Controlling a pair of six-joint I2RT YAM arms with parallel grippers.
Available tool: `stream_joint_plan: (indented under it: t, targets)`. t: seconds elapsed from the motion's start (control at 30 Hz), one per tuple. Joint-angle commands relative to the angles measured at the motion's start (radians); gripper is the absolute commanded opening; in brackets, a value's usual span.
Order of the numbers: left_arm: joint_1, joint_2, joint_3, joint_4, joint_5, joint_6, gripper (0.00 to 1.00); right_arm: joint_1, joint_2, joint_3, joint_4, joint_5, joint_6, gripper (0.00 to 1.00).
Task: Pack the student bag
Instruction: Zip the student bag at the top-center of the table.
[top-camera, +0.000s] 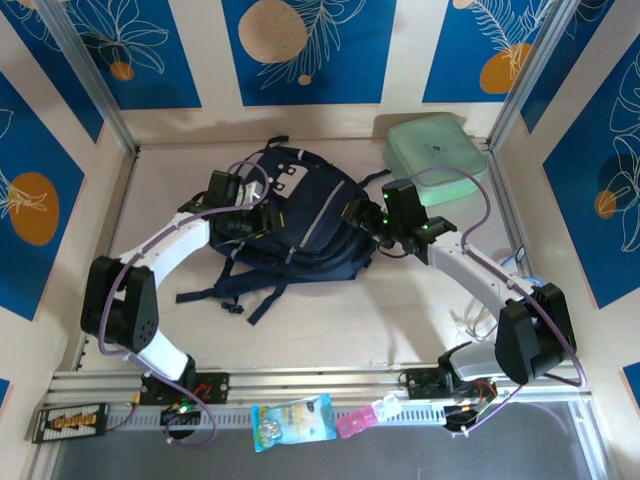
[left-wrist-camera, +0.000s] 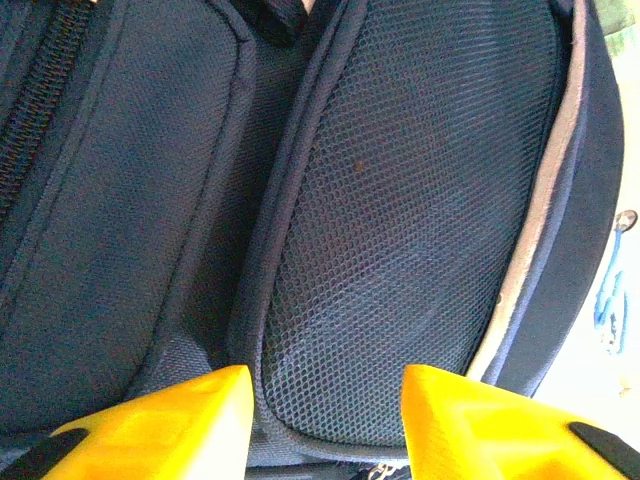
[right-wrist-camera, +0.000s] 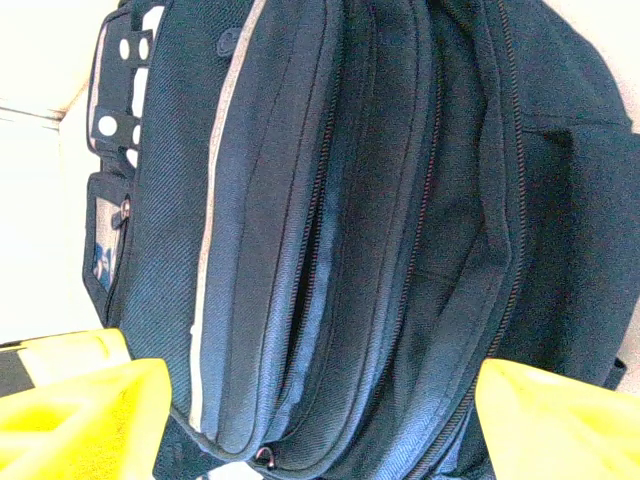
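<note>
Finding 1: The student bag (top-camera: 310, 225) lies flat on the table between your two grippers, its straps trailing back toward the arm bases.

Finding 2: Your left gripper (left-wrist-camera: 325, 385) is at the bag's left flank. Its yellow fingers (left-wrist-camera: 180, 425) stand apart, one on either side of a dark mesh panel (left-wrist-camera: 400, 220) that fills the gap directly ahead of them. The panel's piped edge runs just inside the left finger. Whether the pads bear on the fabric cannot be told.

Finding 3: Your right gripper (right-wrist-camera: 320, 375) is at the bag's right flank, fingers spread wide and pinching nothing. Straight ahead of it lie the bag's zip tracks (right-wrist-camera: 310, 250), running side by side away from the fingers. Left of them is a pale stripe (right-wrist-camera: 215, 250), and further left a light grey patch (right-wrist-camera: 120, 90).

Finding 4: A mint green case (top-camera: 435, 150) sits beyond and to the right of your right gripper, near the bag but apart from it.

Finding 5: A snack packet (top-camera: 292, 420) lies well behind both grippers, at the base rail.
</note>
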Motion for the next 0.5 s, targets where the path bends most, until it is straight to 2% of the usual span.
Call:
stream_joint_plan:
  t: [0.0, 0.27, 0.47]
  targets:
    - [0.003, 0.021, -0.011, -0.021, 0.039, 0.035, 0.44, 0.013, 0.015, 0.032, 0.011, 0.005, 0.001, 0.80]
    - [0.004, 0.056, -0.025, 0.003, 0.075, 0.015, 0.44, 0.037, 0.044, 0.052, 0.012, -0.007, -0.001, 0.80]
    - [0.008, 0.050, -0.002, -0.090, -0.021, 0.079, 0.47, 0.045, 0.050, 0.058, 0.009, -0.001, -0.007, 0.80]
